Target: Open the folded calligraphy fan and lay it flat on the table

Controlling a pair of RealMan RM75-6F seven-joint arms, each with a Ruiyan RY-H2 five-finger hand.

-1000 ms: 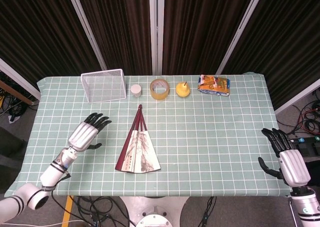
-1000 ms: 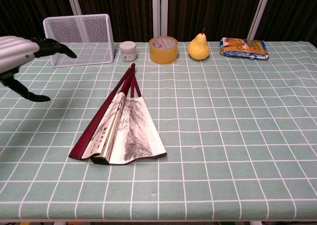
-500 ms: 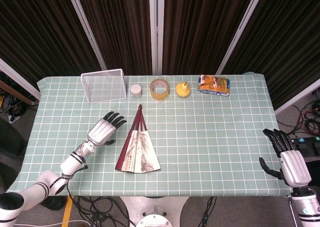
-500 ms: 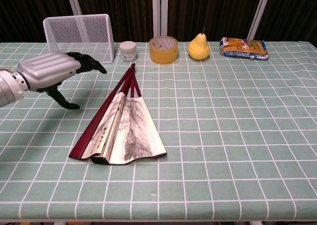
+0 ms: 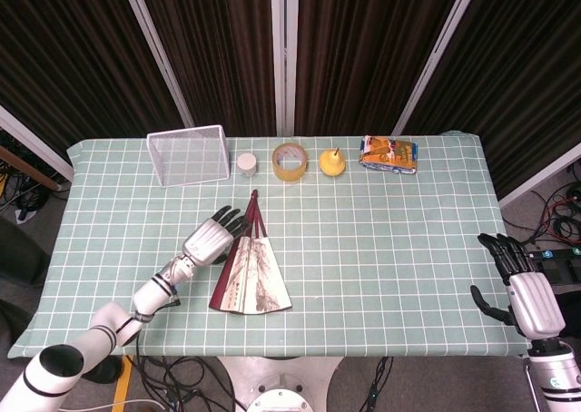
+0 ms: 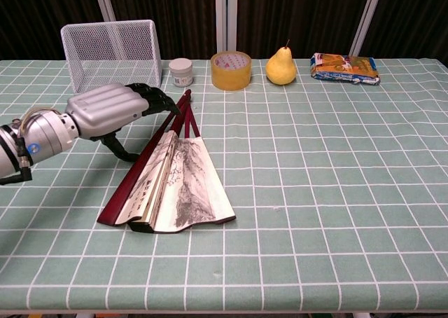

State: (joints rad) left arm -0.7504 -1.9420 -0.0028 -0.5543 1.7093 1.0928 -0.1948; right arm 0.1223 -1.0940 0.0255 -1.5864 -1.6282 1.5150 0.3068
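The calligraphy fan (image 5: 251, 271) (image 6: 175, 181) lies on the table partly spread, its dark red ribs meeting at a pivot toward the far side and its painted paper fanned toward the near edge. My left hand (image 5: 211, 239) (image 6: 115, 108) hovers at the fan's left rib, fingers apart and stretched over the upper ribs, holding nothing. Whether the fingertips touch the ribs I cannot tell. My right hand (image 5: 522, 280) stays open beyond the table's right edge, far from the fan and outside the chest view.
Along the far side stand a white wire basket (image 5: 189, 155) (image 6: 111, 55), a small white jar (image 5: 246, 164) (image 6: 180, 72), a roll of yellow tape (image 5: 290, 161) (image 6: 232, 70), a pear (image 5: 331, 162) (image 6: 281, 66) and a snack packet (image 5: 388, 154) (image 6: 344, 68).
My left hand has travelled right, from well left of the fan to its left rib. The fan and my right hand have not moved.
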